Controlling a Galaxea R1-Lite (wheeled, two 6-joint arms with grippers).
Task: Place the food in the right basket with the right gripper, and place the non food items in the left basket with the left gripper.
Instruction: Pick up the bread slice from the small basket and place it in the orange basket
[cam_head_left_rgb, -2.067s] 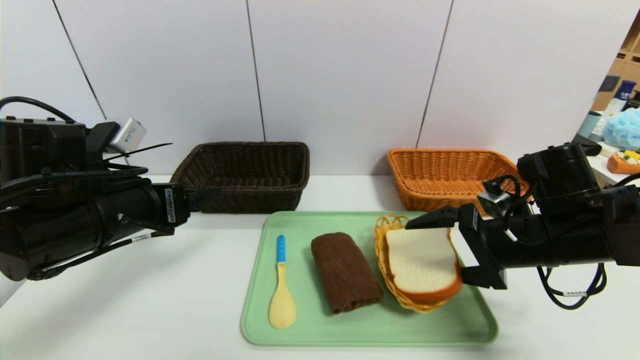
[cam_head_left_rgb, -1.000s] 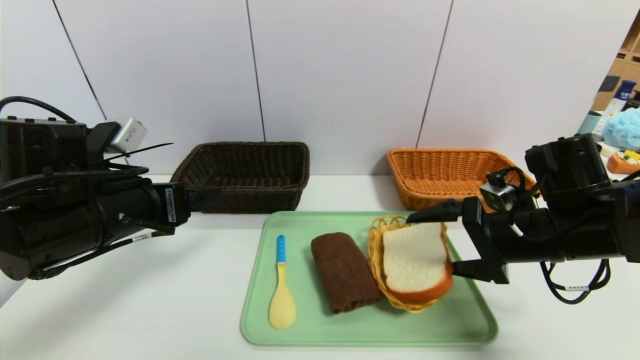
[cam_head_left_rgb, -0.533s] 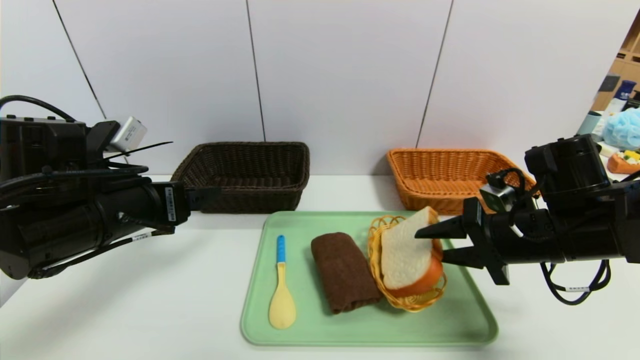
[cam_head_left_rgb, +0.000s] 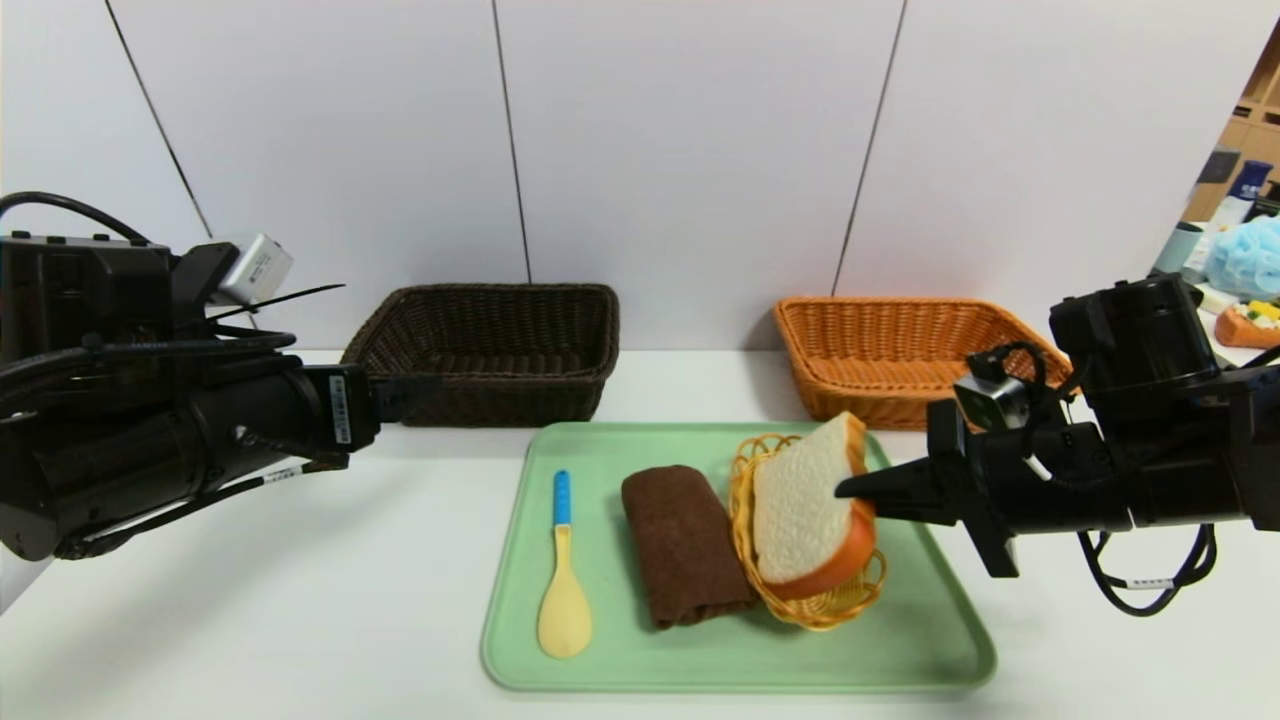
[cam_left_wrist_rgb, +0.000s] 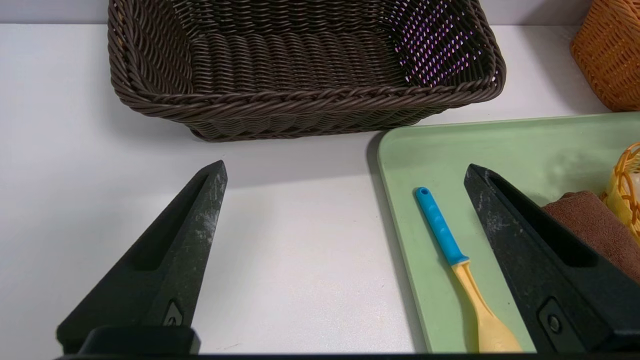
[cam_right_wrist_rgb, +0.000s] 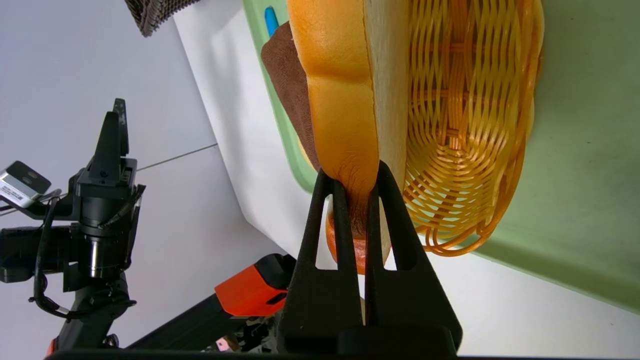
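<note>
White, orange-crusted bread (cam_head_left_rgb: 800, 495), brown towel (cam_head_left_rgb: 685, 545), mint-green tray (cam_head_left_rgb: 740, 655)

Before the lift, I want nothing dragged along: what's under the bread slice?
The small yellow basket on the green tray sits under the bread slice, which the right gripper pinches by its crust. Its visible weave looks bare; the bread hides the rest.
</note>
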